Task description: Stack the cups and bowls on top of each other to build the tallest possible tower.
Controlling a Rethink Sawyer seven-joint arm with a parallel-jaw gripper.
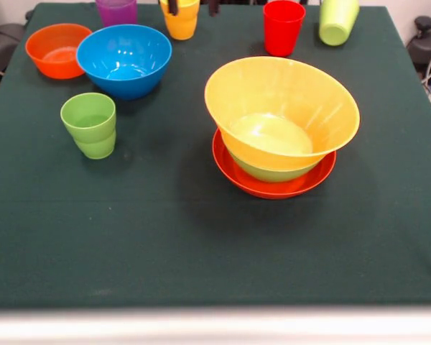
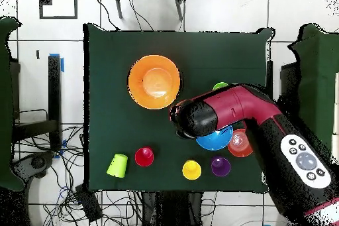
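The tower is the large orange-yellow bowl (image 1: 281, 108) (image 2: 153, 81) nested in a green bowl (image 1: 273, 172) on the wide red-orange bowl (image 1: 273, 185). The blue bowl (image 1: 123, 59) (image 2: 215, 140) and the small orange bowl (image 1: 57, 50) (image 2: 240, 145) stand side by side. An upright light green cup (image 1: 90, 123) (image 2: 220, 85) is near them. Along the robot's edge stand the purple cup (image 1: 116, 11) (image 2: 220, 166), yellow cup (image 1: 180, 20) (image 2: 191, 169) and red cup (image 1: 283, 26) (image 2: 144, 156). Another light green cup (image 1: 337, 20) (image 2: 118, 165) lies tipped. My gripper (image 1: 194, 6) shows only two dark tips, apart and holding nothing, above the table between the large bowl and the blue bowl.
A dark green cloth (image 1: 129, 237) covers the table. In the overhead view the red arm (image 2: 232, 107) reaches over the blue bowl and hides the gripper under its head. Cables lie on the floor around the table.
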